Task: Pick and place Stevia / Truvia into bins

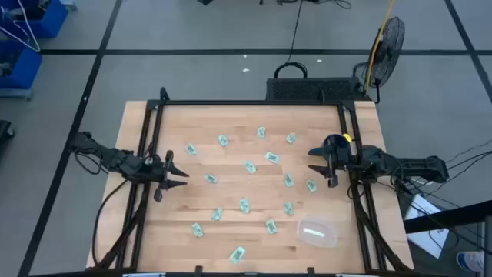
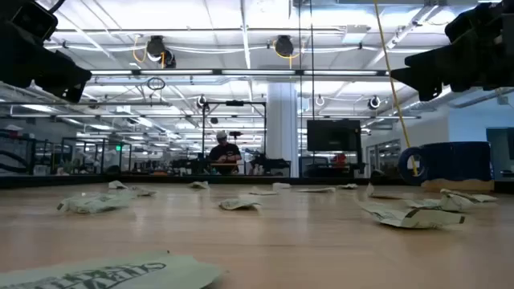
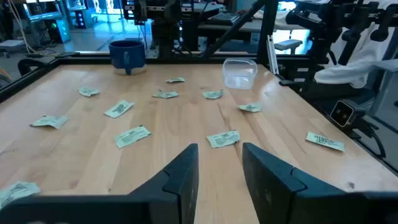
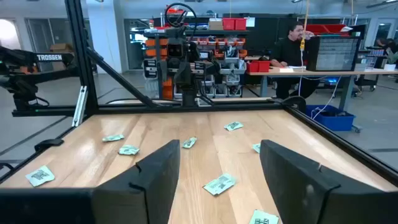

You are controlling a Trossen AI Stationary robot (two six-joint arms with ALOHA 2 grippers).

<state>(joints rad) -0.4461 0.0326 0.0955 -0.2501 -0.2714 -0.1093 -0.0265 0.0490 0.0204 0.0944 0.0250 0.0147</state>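
Note:
Several pale green and white Stevia sachets [image 1: 250, 166] lie flat and scattered over the wooden table [image 1: 177, 123]. The clear bin [image 1: 317, 232] stands near the table's front right corner with nothing inside; in the left wrist view the bin [image 3: 239, 73] shows far off. My left gripper [image 1: 183, 177] hovers open at the table's left side, pointing right, with a sachet [image 3: 222, 139] on the table ahead of its fingers. My right gripper [image 1: 319, 165] hovers open at the right side, pointing left, and sachets [image 4: 219, 183] lie ahead of it.
A dark blue mug [image 1: 335, 143] stands at the right edge beside my right arm, and it also shows in the left wrist view [image 3: 127, 55]. A black frame [image 1: 254, 102] borders the table. People sit at desks in the room beyond [image 4: 295, 43].

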